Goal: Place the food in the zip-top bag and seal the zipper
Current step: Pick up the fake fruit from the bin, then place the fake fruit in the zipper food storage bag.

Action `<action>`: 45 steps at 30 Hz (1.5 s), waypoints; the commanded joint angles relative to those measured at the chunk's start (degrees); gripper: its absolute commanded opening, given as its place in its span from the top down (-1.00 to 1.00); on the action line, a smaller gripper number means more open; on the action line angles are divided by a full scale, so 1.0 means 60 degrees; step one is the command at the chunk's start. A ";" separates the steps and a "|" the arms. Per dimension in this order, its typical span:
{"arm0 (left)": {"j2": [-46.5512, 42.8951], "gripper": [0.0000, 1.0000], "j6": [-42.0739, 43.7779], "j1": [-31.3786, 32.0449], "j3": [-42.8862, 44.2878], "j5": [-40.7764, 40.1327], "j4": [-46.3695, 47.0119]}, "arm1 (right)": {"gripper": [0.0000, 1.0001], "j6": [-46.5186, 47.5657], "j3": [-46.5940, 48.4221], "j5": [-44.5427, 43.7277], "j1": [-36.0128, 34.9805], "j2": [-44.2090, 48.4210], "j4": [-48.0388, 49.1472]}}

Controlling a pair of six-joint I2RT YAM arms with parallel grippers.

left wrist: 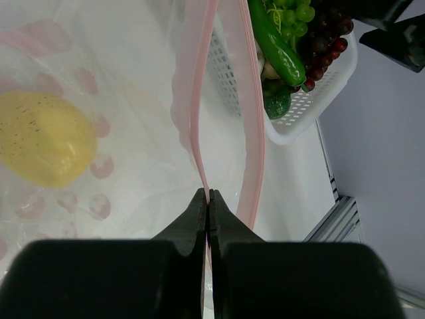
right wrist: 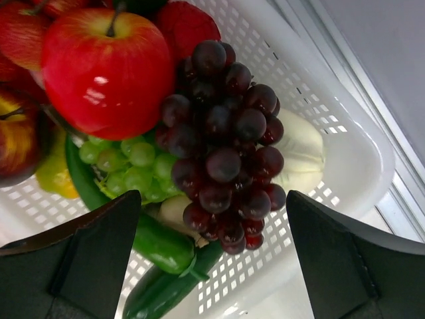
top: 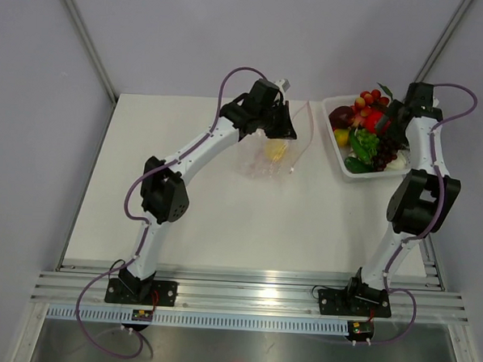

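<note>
Beside basket (left wrist: 312, 106), zipper (left wrist: 194, 119) lengthwise near-to-far.

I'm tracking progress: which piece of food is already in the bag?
The yellow lemon seen through the clear zip-top bag. Everything else sits in the white basket.

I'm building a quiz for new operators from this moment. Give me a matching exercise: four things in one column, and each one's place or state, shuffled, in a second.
Things:
1. lemon
2. dark grapes
3. left claw
4. right claw

Place or state:
A. open, above the white basket
B. inside the clear zip-top bag
C. shut on the pink zipper
D. lying in the basket

Pairs: 1-B; 2-D; 3-C; 4-A
</note>
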State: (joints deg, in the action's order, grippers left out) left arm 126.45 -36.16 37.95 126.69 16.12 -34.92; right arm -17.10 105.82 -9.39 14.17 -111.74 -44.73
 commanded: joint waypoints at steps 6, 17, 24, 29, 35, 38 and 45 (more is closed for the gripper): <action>0.0033 1.00 0.0314 -0.0027 0.0301 0.0258 0.0194 | -0.57 0.0653 0.0367 0.0202 0.0420 -0.0844 0.0438; 0.0209 1.00 0.0124 -0.0042 0.0330 0.0434 0.0429 | 0.43 0.0521 -0.0468 0.0992 0.0611 -0.0186 0.1389; 0.0209 1.00 0.0182 -0.0042 0.0403 0.0419 0.0385 | 0.88 0.0390 -0.0703 0.0774 0.0611 0.0474 0.1449; 0.0209 1.00 0.0153 -0.0042 0.0403 0.0463 0.0341 | 0.99 0.0448 -0.0835 0.0554 0.0611 0.1177 0.1420; 0.0238 1.00 0.0094 -0.0042 0.0374 0.0536 0.0356 | 1.00 0.0492 -0.0688 0.0991 0.0611 0.1514 0.1186; 0.0252 1.00 0.0036 -0.0085 0.0374 0.0565 0.0428 | 1.00 0.0273 -0.0820 0.1344 0.0611 0.1777 0.1229; 0.0795 1.00 -0.0169 -0.0203 0.1004 0.1107 0.0267 | 1.00 0.0008 -0.0748 0.2311 0.0538 0.2715 0.0982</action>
State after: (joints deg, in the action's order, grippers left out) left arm 129.99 -36.67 37.21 129.64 19.79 -34.76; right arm -16.23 99.98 0.30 17.78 -101.58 -39.72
